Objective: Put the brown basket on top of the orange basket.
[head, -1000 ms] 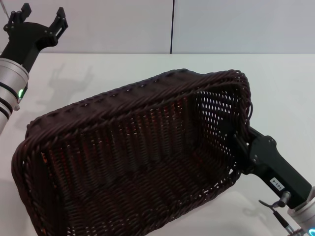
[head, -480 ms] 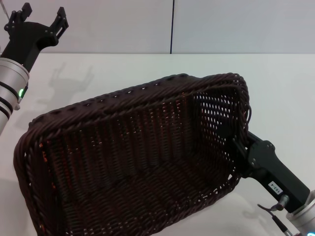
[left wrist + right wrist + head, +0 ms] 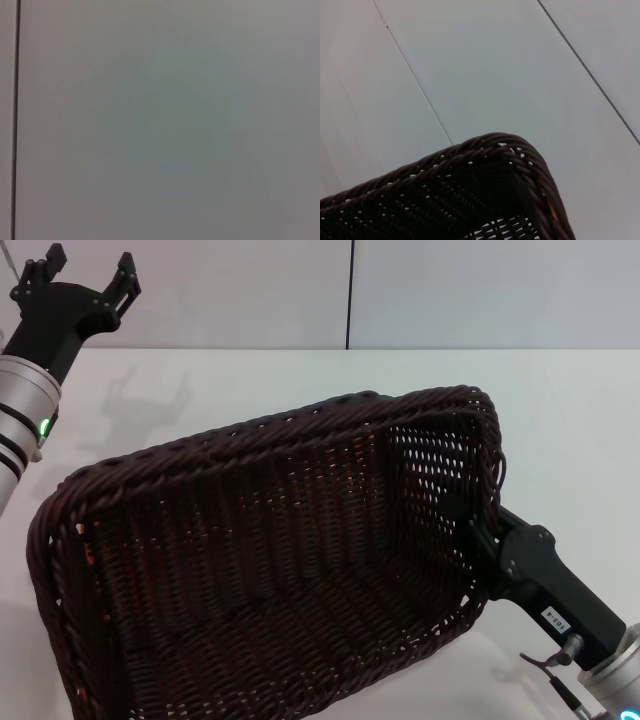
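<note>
Wicker makes up the dark brown rectangular woven basket (image 3: pixel 270 570), so it is likely light and stiff, with holes in its sides. It hangs tilted in the air above the white desk (image 3: pixel 560 430). The right tool (image 3: pixel 470 525) is clamped on one short end wall, a good strong place to hold. The left tool (image 3: pixel 85 275) waits up high, fingers apart. Only bits of the orange basket show through the dark weave.
</note>
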You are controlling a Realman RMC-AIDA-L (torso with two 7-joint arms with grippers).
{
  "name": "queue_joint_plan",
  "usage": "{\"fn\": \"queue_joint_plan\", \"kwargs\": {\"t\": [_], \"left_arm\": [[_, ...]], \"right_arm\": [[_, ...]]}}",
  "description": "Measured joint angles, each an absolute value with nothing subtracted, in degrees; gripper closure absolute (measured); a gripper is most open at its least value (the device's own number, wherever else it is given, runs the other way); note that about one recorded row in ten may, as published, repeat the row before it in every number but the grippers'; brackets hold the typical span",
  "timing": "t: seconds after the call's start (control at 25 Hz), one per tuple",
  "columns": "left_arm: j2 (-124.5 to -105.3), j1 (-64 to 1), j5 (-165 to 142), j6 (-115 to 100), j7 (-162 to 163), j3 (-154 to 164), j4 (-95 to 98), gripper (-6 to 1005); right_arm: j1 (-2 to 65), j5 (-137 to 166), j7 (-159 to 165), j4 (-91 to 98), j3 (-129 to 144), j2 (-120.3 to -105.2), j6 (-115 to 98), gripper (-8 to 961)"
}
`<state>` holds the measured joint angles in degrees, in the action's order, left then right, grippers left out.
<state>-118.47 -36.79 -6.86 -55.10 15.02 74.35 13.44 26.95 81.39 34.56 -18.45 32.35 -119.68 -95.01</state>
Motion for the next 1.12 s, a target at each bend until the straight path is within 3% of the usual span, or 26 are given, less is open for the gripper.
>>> {"fn": "queue_joint_plan", "kwargs": {"t": [0.68,0.88,1.0,1.12], "left_arm": [[-118.47,-37.62,-6.74,-53.52,13.50,73.83,13.44,156],[-118.47,-37.79,-6.66,-53.45,13.45,73.82,13.45,157],[-118.47,-37.80,-6.58,-53.44,13.44,73.82,13.45,157],[-118.47,-37.76,-6.41,-53.44,13.44,73.74,13.45,157]], "right_arm": [[27.31,81.26,34.55,-17.14,31.31,-119.53,-94.27,676],[27.68,81.28,34.55,-16.65,31.28,-119.53,-93.95,461],[27.85,81.27,34.39,-15.56,31.20,-119.50,-94.00,396],[27.66,81.20,34.23,-13.17,30.82,-119.46,-96.27,396]]}}
